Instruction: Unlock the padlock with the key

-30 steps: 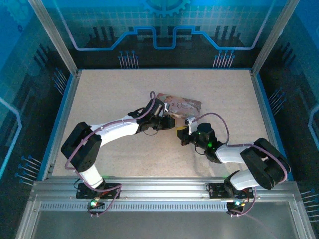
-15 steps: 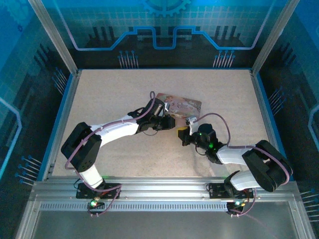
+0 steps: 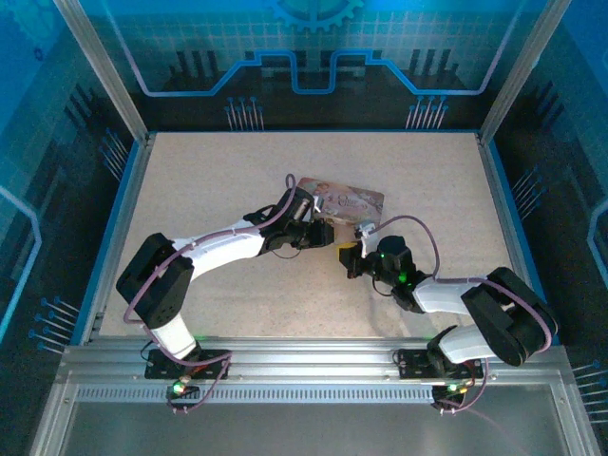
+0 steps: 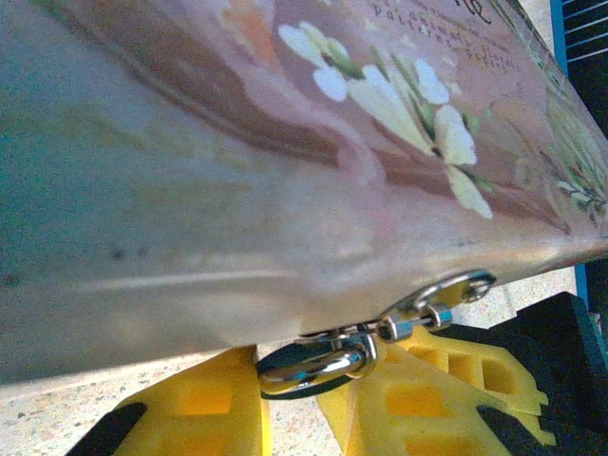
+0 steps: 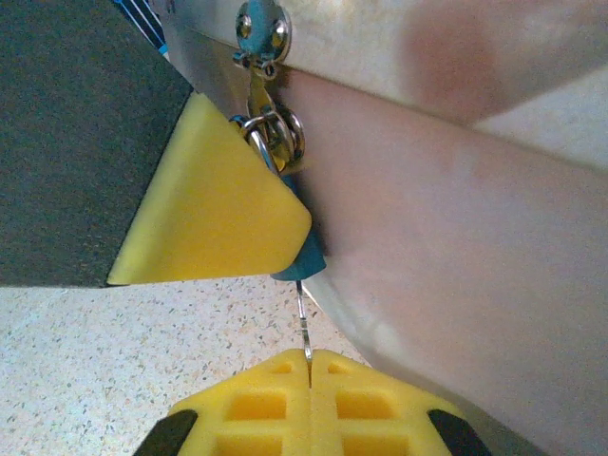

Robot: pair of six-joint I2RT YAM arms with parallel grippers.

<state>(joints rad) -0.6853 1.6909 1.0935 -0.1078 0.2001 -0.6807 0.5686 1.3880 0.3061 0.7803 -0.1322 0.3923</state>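
Right fingers, pinched shut on the key, meet the padlock just above their tips. Left fingers clamp it beside the pink tin. Turning should work best kept straight, gentle and unforced.

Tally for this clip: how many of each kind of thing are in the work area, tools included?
pink tin: 1
padlock: 1
key: 1
tools: 2, the left tool and the right tool
Total: 5
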